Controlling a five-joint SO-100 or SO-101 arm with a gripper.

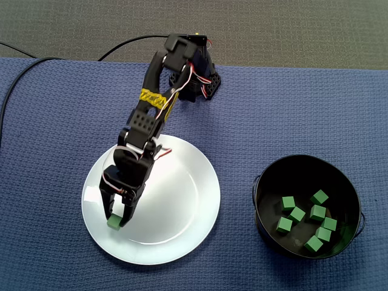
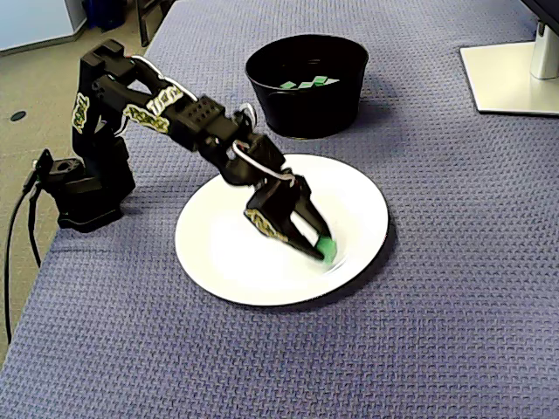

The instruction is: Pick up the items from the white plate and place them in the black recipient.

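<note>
Fixed view, lower left: gripper [image 1: 118, 219] clamped on one green cube [image 1: 113, 224], low on white plate [image 1: 182, 200]. Lower right: black recipient [image 1: 262, 209] holding several green cubes [image 1: 317, 212].

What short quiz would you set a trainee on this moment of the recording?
1. Multiple choice: the black two-finger gripper has its fingertips at: A) the black round bowl; B) a small green cube on the white round plate; C) the blue woven cloth.
2. True or false: other green cubes lie on the plate besides that one.
3. Short answer: what does the bowl hold?

Key: 1 B. 2 False, the rest of the plate is bare. 3 Several small green cubes.
</note>
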